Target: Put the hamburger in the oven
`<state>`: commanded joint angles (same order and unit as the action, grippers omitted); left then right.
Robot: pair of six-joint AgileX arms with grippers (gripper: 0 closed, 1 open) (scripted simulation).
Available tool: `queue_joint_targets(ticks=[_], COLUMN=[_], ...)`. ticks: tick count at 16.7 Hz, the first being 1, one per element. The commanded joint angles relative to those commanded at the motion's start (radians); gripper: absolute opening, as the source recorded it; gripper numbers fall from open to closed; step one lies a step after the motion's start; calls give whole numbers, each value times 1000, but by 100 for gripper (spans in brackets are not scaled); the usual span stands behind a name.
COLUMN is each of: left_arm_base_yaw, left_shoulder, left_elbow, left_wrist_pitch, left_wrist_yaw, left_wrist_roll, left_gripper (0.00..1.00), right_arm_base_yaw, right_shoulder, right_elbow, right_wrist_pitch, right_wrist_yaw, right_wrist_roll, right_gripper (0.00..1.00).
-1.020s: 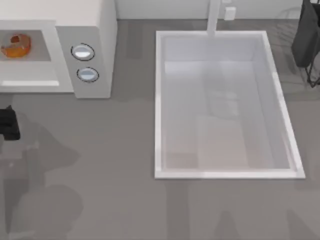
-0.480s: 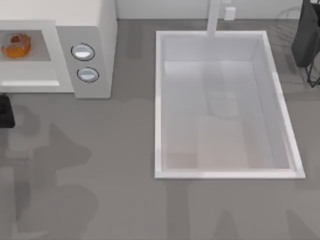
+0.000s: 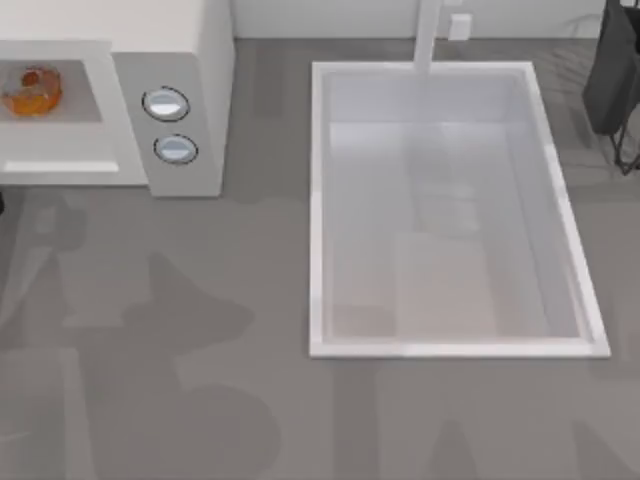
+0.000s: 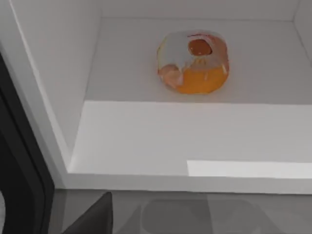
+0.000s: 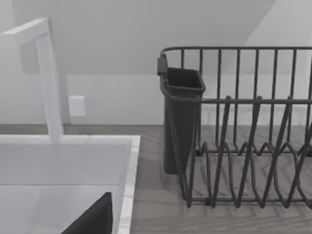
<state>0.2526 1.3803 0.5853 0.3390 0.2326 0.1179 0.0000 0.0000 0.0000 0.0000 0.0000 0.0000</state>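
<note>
No readable text or labels

Orange rounded hamburger [image 4: 193, 62] with whitish top, red-orange spot; white boxy oven [image 3: 200, 60]; grey worktop [image 3: 200, 330]; dark wire rack [image 5: 243, 146].

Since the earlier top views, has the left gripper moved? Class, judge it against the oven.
Yes. The left gripper has slid off toward the table's left edge, just below the oven, leaving the hamburger inside.

Grey table [image 3: 200, 330] with oven [image 3: 190, 60], sink [image 3: 317, 200], rack [image 5: 253, 146].
</note>
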Motion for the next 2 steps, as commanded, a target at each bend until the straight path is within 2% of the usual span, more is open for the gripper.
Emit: queue_joint_targets(ticks=[2], left_arm_base_yaw=[0], left_shoulder=[-15], left_elbow=[7], left_wrist_pitch=[-17], left_wrist_yaw=[0], left_wrist_roll=[0], left_gripper=[100], right_arm_base_yaw=[0], right_shoulder=[0], right_elbow=[0], right_wrist_pitch=[0], right_wrist_yaw=[0], right_wrist_roll=[0], right_gripper=[100])
